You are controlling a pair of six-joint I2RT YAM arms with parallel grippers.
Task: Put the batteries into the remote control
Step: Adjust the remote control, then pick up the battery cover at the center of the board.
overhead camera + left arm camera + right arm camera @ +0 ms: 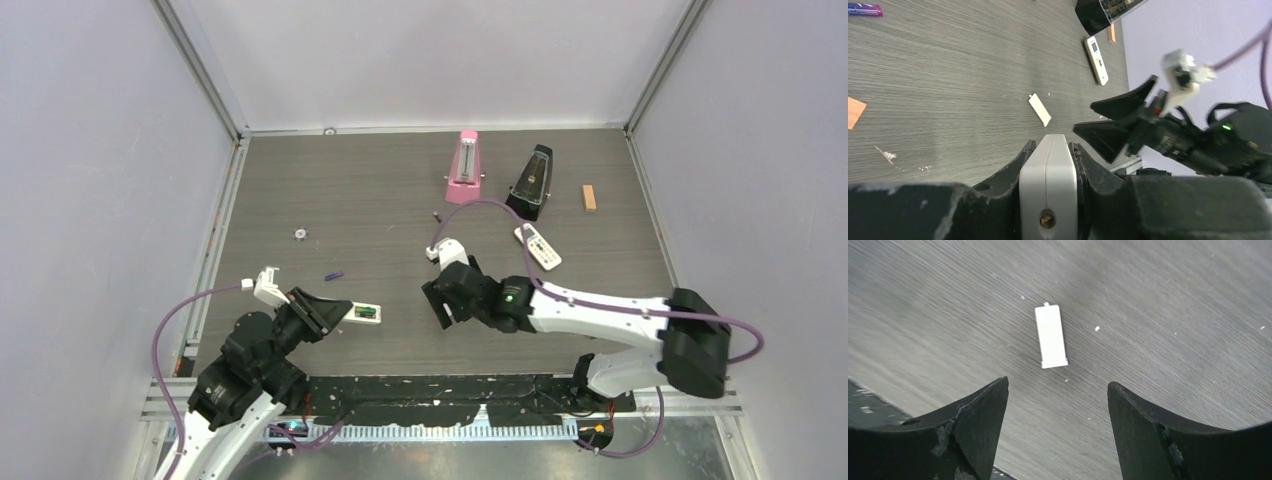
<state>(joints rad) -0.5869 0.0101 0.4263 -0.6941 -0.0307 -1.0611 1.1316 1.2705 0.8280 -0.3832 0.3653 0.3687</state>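
Top view: the left end effector (pixel 346 312) is closed on the remote control (pixel 378 313), probably to steady it; its bay faces up with a green battery (pixel 367 314) inside; a purple battery (pixel 333 276) lies just beyond the remote. Left wrist view: the remote's white end sits clamped between the jaws. Right wrist view: the right end effector (pixel 1058 382), to the right of the remote, is wide open and empty above a white cover (pixel 1050 336).

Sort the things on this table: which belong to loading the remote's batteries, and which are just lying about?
Job: slim remote, purple battery, white battery cover.
Lying about: pink metronome, black metronome, orange block, broad remote.
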